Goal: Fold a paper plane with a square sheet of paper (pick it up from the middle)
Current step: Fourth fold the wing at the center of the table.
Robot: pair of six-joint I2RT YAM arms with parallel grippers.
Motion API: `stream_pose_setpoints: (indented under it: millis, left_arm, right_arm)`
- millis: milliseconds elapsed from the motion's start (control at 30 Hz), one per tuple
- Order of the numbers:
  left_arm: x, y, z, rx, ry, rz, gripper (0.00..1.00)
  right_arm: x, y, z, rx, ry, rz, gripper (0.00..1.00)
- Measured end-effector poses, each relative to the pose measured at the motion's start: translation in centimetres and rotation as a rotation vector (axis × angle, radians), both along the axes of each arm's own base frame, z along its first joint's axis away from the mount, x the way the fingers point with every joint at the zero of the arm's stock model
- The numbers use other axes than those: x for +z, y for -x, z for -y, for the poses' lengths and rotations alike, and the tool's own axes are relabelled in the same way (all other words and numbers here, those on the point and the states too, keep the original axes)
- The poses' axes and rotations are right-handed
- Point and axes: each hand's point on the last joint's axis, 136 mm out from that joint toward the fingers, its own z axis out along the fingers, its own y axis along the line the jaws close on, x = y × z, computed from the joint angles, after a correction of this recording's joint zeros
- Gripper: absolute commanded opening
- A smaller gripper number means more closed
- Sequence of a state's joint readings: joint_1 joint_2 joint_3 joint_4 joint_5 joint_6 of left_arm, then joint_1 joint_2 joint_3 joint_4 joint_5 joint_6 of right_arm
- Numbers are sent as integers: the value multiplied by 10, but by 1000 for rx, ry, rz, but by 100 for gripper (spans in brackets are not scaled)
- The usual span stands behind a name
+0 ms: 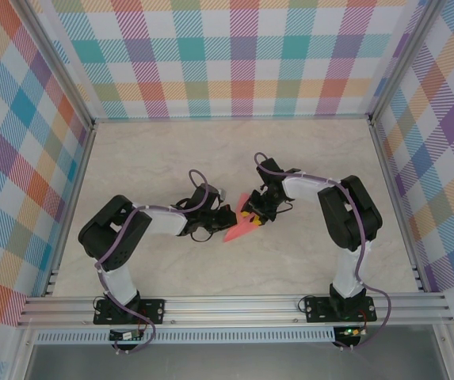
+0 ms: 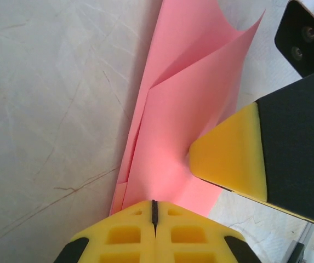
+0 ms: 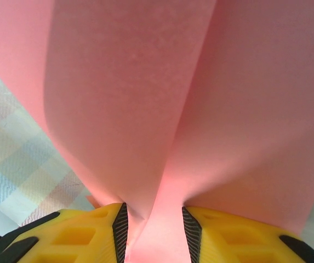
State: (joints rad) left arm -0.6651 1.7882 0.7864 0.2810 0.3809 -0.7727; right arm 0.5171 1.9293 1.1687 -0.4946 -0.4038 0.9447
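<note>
- The left gripper (image 2: 154, 207) is found fully closed, its yellow pads pressed together with only a dark seam between them.
- A broad part of the salmon-pink paper plane (image 2: 185, 109) is seen beneath that closed grip, the paper fanning away from the pads.
- The right gripper (image 3: 154, 222) is found partly open, and a raised fold of the paper plane (image 3: 146, 82) passes through the gap between its pads.
- Paper is seen against both pads, but a firm hold cannot be confirmed.
- In the left wrist view, one yellow finger (image 2: 229, 158) of the right gripper is seen touching the paper's right side.
- The paper is located at mid-table (image 1: 171, 158), between the two grippers.
</note>
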Motion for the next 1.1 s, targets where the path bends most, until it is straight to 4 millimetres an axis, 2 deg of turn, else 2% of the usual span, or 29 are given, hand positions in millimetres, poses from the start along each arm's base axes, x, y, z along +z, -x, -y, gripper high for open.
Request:
stream_pose_setpoints:
  millis: [833, 1100]
  left_arm:
    - [-3, 2, -1, -6, -13, -10, 0]
    - [3, -2, 3, -15, -4, 6, 0]
  right_arm:
    - [-3, 1, 3, -1, 14, -25, 32]
    - [-3, 1, 3, -1, 15, -28, 32]
